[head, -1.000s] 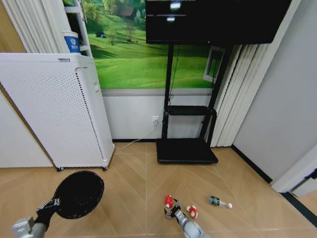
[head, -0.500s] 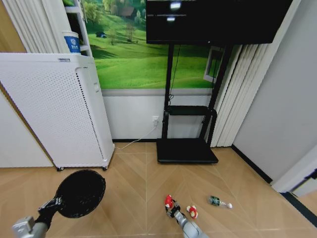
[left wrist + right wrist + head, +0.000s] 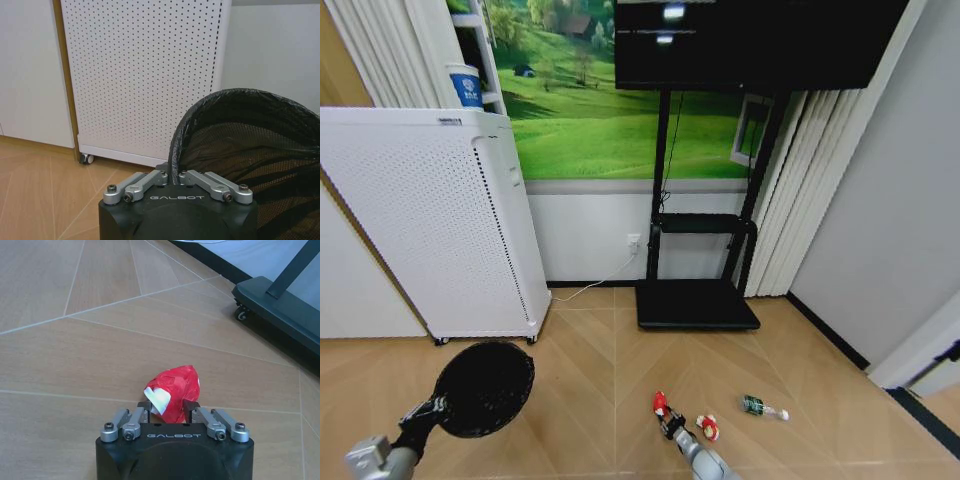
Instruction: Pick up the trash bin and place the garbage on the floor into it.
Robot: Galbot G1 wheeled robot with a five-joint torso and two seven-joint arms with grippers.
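Observation:
The black mesh trash bin (image 3: 485, 388) hangs tilted above the wooden floor (image 3: 590, 400) at the lower left. My left gripper (image 3: 427, 412) is shut on its rim; in the left wrist view the left gripper (image 3: 174, 172) clamps the rim of the trash bin (image 3: 240, 140). My right gripper (image 3: 672, 427) is low near the floor, closing on a crumpled red-and-white wrapper (image 3: 660, 404). The right wrist view has that wrapper (image 3: 175, 389) between the fingers of the right gripper (image 3: 167, 409). A second red-and-white piece (image 3: 708, 428) and a small green bottle (image 3: 760, 407) lie to its right.
A tall white perforated appliance (image 3: 430, 220) on castors stands at the left, just behind the bin. The black TV stand base (image 3: 695, 303) sits against the wall ahead, with its wheel (image 3: 241, 314) well ahead of the right gripper. A grey wall (image 3: 880, 250) closes the right side.
The bin has shifted slightly to the right in the left gripper. The right gripper has come down a little and is closing on the red wrapper.

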